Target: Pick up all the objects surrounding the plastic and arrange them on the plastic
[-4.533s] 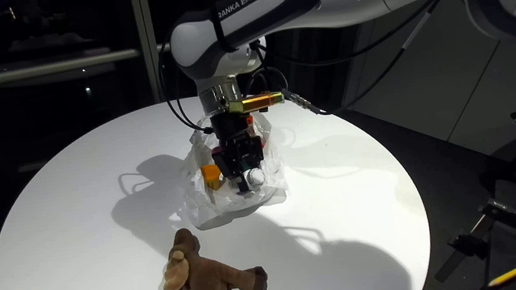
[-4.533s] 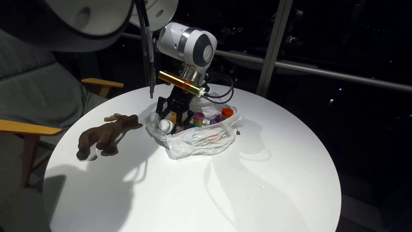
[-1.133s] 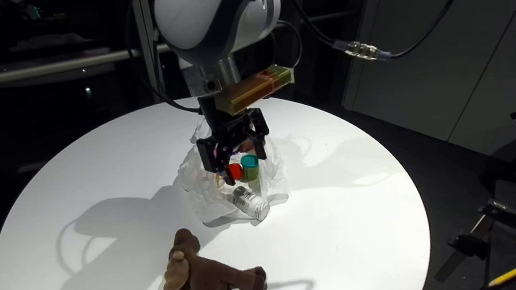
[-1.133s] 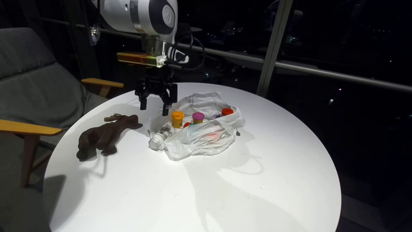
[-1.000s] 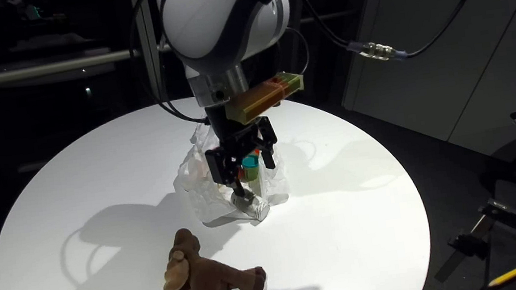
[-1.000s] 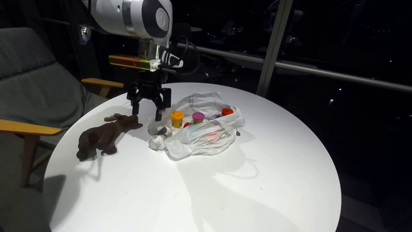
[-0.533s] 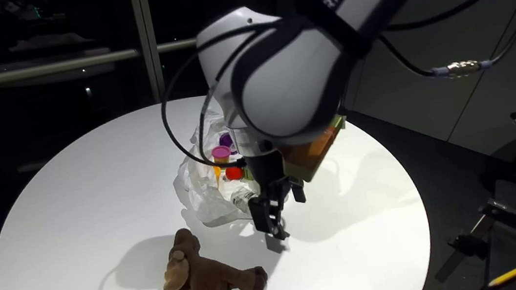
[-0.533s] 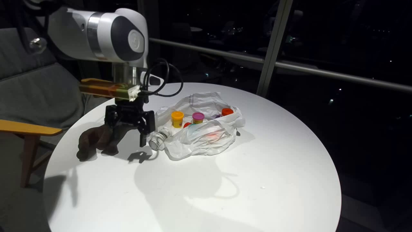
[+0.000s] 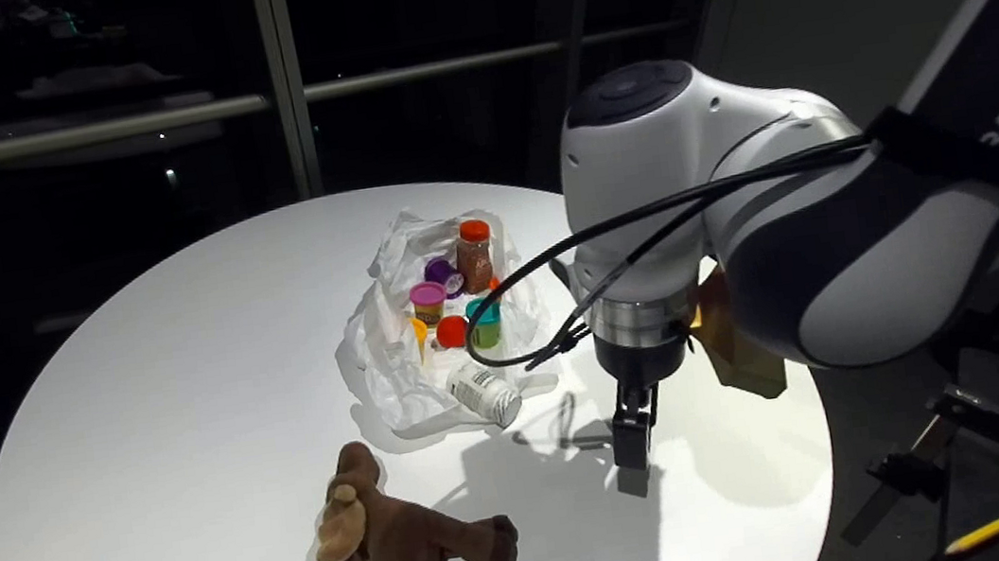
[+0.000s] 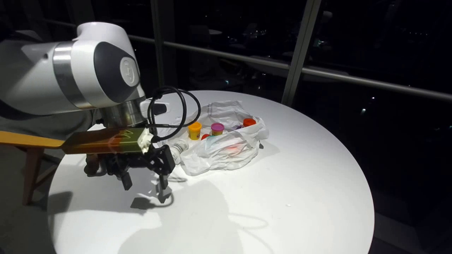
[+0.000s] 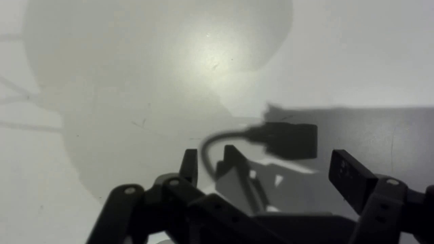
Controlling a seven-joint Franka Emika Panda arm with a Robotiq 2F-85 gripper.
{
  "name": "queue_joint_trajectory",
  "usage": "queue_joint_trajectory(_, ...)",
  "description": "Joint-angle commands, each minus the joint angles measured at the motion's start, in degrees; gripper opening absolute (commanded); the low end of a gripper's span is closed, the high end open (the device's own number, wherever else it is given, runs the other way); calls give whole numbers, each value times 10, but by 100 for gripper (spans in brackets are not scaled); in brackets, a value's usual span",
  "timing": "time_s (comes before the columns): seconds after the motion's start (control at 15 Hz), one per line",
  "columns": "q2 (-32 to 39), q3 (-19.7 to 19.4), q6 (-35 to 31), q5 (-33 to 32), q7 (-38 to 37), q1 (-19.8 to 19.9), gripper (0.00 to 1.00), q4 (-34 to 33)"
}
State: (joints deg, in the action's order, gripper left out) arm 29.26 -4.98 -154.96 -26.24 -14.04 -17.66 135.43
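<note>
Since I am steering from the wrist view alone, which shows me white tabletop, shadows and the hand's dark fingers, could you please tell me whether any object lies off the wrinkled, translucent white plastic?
Observer: Yes, in an exterior view the brown plush animal toy lies on the round white tabletop, apart from the plastic.
Operator: Thank you; would you kindly check the edge of the plastic for me too?
Observer: In both exterior views, a white labelled cylindrical bottle lies on its side at that edge.
</note>
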Motion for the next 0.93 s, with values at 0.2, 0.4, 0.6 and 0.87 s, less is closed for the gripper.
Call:
queue_joint_trajectory(0.2,-62,0,-109,19,18,19,100,44)
queue_joint_trajectory(0.4,-52,23,-144,66,36,33,100,34)
queue_joint_trajectory(0.6,-30,50,-152,113,61,49,100,19)
queue_joint_trajectory(0.87,-8,61,-159,147,76,52,100,-4)
